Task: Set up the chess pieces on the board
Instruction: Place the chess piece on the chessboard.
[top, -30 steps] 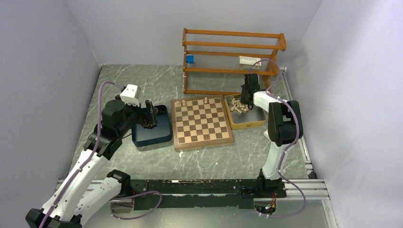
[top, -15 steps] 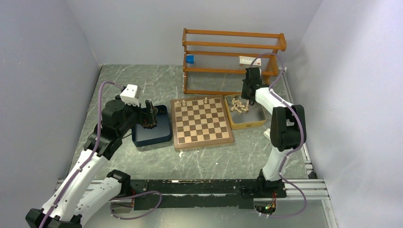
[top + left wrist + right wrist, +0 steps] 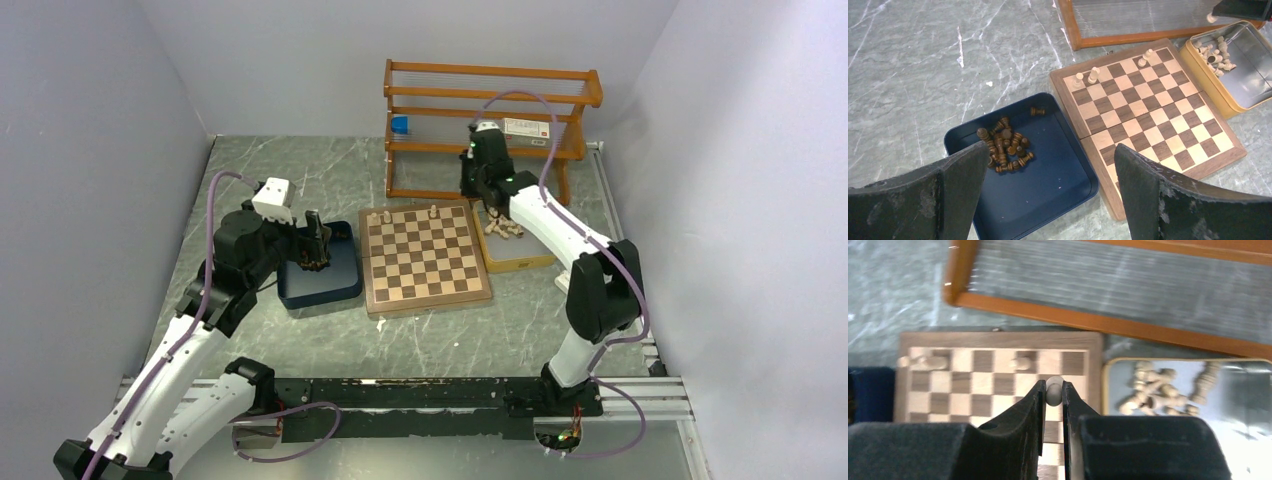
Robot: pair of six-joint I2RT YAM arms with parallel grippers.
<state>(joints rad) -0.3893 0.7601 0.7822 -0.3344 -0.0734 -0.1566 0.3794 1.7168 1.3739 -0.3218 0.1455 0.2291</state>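
Chess piece (image 3: 1053,393), pale, sits pinched in your right claw (image 3: 1052,386) over the board (image 3: 973,386); your left claw (image 3: 1050,149) gapes wide, empty, above the blue tray (image 3: 1053,192).

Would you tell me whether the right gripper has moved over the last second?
Yes. The right gripper has swung left, from over the tan tray to the chessboard's far right corner, holding a pale chess piece.

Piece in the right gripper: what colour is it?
Pale cream. The piece shows best in the right wrist view, pinched in the right gripper.
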